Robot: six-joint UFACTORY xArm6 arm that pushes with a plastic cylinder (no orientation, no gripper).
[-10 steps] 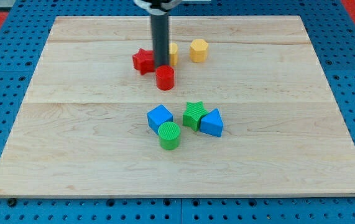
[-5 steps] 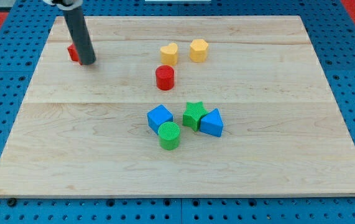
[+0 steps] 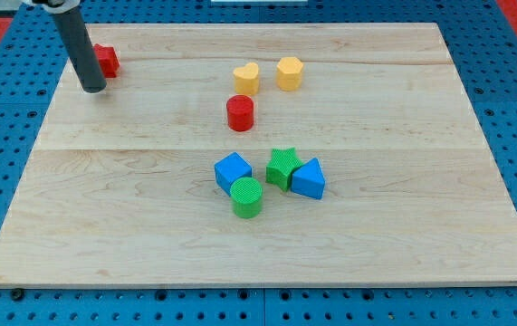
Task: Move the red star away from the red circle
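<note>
The red star [image 3: 106,61] lies near the board's top left corner, partly hidden behind my rod. The red circle [image 3: 240,113] stands near the upper middle of the board, far to the star's right. My tip [image 3: 93,89] rests on the board just below and left of the red star, close to it.
A yellow heart [image 3: 246,78] and a yellow hexagon [image 3: 289,72] sit above the red circle. A blue cube [image 3: 232,170], green circle [image 3: 247,197], green star [image 3: 282,167] and blue triangle [image 3: 309,178] cluster at the centre. The wooden board [image 3: 421,226] lies on a blue pegboard.
The red star was pushed from beside the red circle far to the left and up towards the top left corner. My tip moved left with it, then slightly further left.
</note>
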